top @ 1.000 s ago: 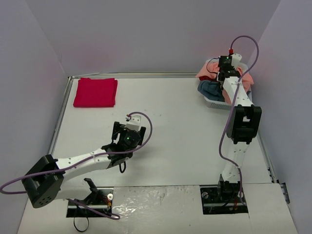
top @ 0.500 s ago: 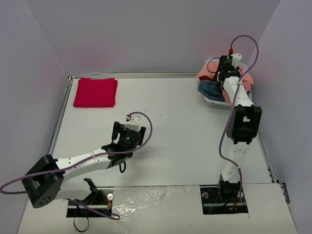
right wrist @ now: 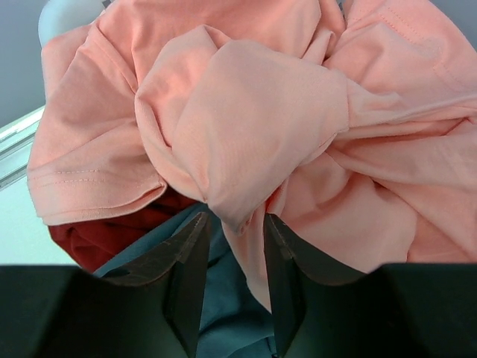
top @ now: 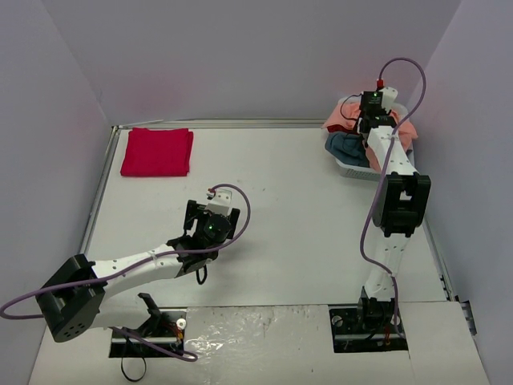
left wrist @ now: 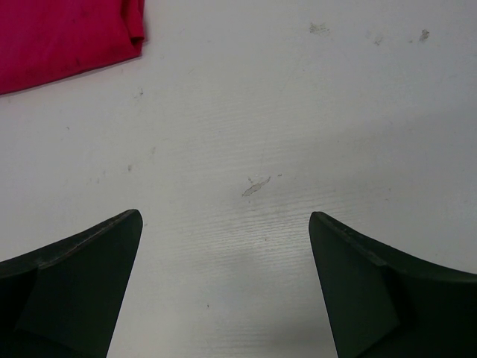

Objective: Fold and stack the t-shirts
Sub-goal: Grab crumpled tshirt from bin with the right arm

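A crumpled salmon-orange t-shirt (right wrist: 246,112) tops the pile in the basket, over a teal-blue t-shirt (right wrist: 223,298) and a crimson one (right wrist: 112,235). My right gripper (right wrist: 236,220) hangs over this pile with its jaws narrow. A fold of the salmon-orange shirt pokes between them, and a gap shows beside the left finger. Another crimson t-shirt (top: 157,151) lies folded flat at the table's far left. My left gripper (left wrist: 223,215) is wide open and holds nothing, low over bare table near the middle, with that folded shirt's corner (left wrist: 59,37) ahead to its left.
The white basket (top: 353,168) stands at the far right corner against the wall. Purple cables loop off both arms. Walls close in the table on the left, back and right.
The right jaws have opened slightly over the basket. The left arm has not moved.
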Available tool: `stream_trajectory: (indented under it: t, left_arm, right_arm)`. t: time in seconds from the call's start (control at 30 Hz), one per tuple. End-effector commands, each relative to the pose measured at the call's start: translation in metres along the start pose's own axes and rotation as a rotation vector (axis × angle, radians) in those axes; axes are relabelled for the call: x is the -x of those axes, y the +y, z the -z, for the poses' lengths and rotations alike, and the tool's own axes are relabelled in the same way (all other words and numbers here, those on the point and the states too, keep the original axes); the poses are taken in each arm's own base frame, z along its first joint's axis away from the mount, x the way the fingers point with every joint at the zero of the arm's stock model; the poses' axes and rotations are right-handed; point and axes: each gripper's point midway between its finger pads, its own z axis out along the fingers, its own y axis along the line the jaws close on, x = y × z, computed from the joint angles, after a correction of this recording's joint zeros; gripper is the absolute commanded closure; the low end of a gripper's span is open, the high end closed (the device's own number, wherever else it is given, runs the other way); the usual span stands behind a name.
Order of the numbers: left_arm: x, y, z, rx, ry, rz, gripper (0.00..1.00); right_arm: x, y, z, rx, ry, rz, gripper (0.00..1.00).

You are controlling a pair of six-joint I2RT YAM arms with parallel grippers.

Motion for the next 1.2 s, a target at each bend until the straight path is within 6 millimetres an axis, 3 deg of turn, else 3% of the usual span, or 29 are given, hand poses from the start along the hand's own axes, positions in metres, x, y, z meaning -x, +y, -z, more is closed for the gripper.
stream_trajectory:
  t: [0.0,0.17,0.27,0.3,0.37,0.57,0.67,0.8,1.07,1.17]
  left_arm:
    - [0.023,0.0,0.003,0.0,-0.043,0.042,0.06]
    - [0.022,0.0,0.003,0.0,-0.042,0.039,0.06]
    - [0.022,0.0,0.003,0.0,-0.042,0.039,0.06]
    - [0.022,0.0,0.003,-0.002,-0.042,0.039,0.06]
    - [0.023,0.0,0.003,0.0,-0.043,0.04,0.06]
    - [0.023,0.0,0.003,0.0,-0.043,0.04,0.06]
    - [0.023,0.0,0.003,-0.001,-0.044,0.042,0.06]
    - [0.023,0.0,0.003,-0.003,-0.043,0.04,0.06]
    - [0.023,0.001,0.004,-0.002,-0.045,0.046,0.06]
    - [0.023,0.002,0.004,-0.001,-0.047,0.051,0.06]
  right_arm:
    - [0.009,-0.005,-0.001,-0.005,-0.019,-0.01,0.68]
    - [-0.001,-0.003,-0.011,-0.002,0.002,-0.003,0.66]
    - [-0.006,-0.003,-0.017,-0.001,0.015,0.0,0.76]
    - [-0.008,-0.002,-0.018,0.002,0.021,0.001,0.87]
    - [-0.012,-0.002,-0.021,0.0,0.029,0.002,0.99]
    - [-0.01,-0.002,-0.016,-0.002,0.022,-0.015,1.0]
    - [0.004,0.003,0.002,-0.019,-0.035,-0.022,1.0]
    - [0.026,0.033,0.048,-0.005,-0.142,0.017,1.0]
    - [0.062,0.063,0.108,0.103,-0.237,0.016,1.0]
    - [0.08,0.074,0.145,0.157,-0.287,0.025,1.0]
